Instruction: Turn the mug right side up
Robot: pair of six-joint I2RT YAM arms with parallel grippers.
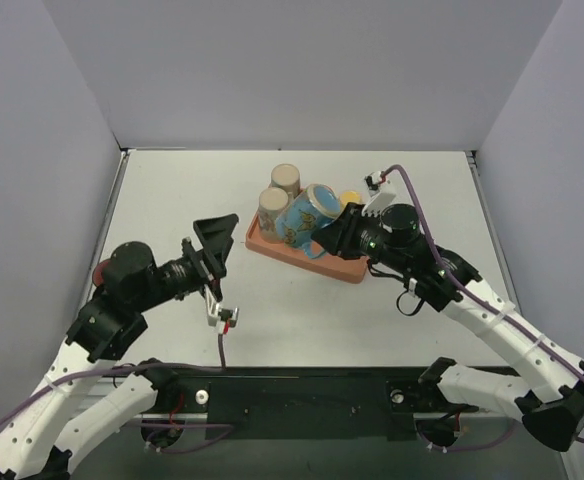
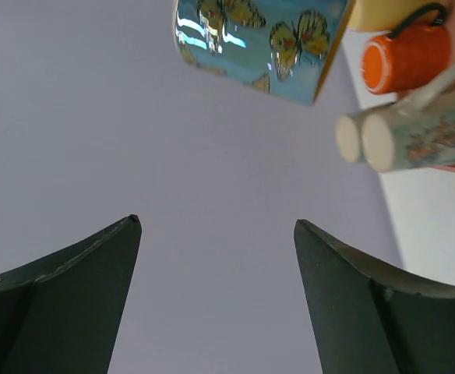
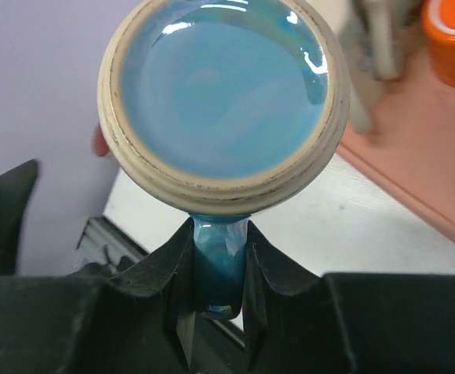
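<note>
Right gripper (image 3: 218,234) clamps the mug (image 3: 220,101), just ahead, by its handle (image 3: 218,273).

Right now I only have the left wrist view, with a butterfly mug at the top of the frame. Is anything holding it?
Observer: Yes. The right gripper is shut on the handle of the mug.
Operator: Is it upright?
Observer: No, it is tilted. What looks like its glazed blue base faces the right wrist camera.
Operator: Where is it?
Observer: In the top view it sits over the tray.
</note>
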